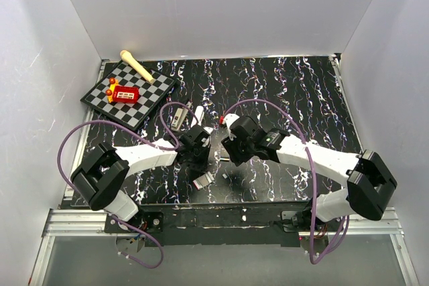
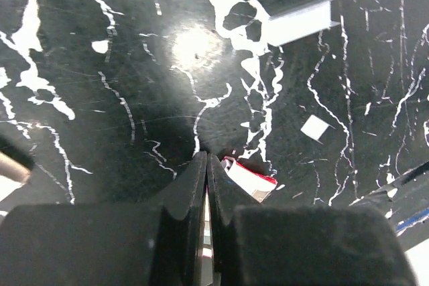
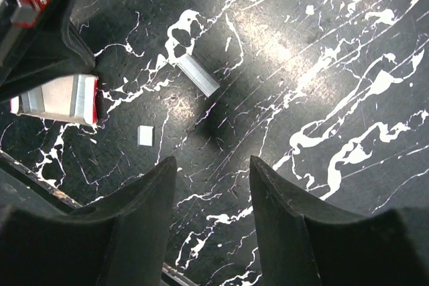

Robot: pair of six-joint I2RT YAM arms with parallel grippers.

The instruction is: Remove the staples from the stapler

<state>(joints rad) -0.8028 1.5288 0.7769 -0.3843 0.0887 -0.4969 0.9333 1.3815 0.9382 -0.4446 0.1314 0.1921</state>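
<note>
— Jaws of the left gripper (image 2: 206,159)?
— Pressed together, tips at a silvery red-edged rectangle (image 2: 244,177); I couldn't tell whether they pinched it. The stapler (image 1: 177,118) lay farther back on the counter (image 1: 288,92), near the chessboard (image 1: 144,108).
— And rightward?
— 2 strips of staples (image 3: 198,76) lay loose on the counter. Near them hung the right gripper (image 3: 213,165), jaws spread and empty.

Checkerboard (image 1: 151,89), red box (image 1: 125,94), wooden stick (image 1: 139,66)

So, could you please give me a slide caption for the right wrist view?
Open right end effector hovering over two loose strips of staples on the black marbled table.
</note>
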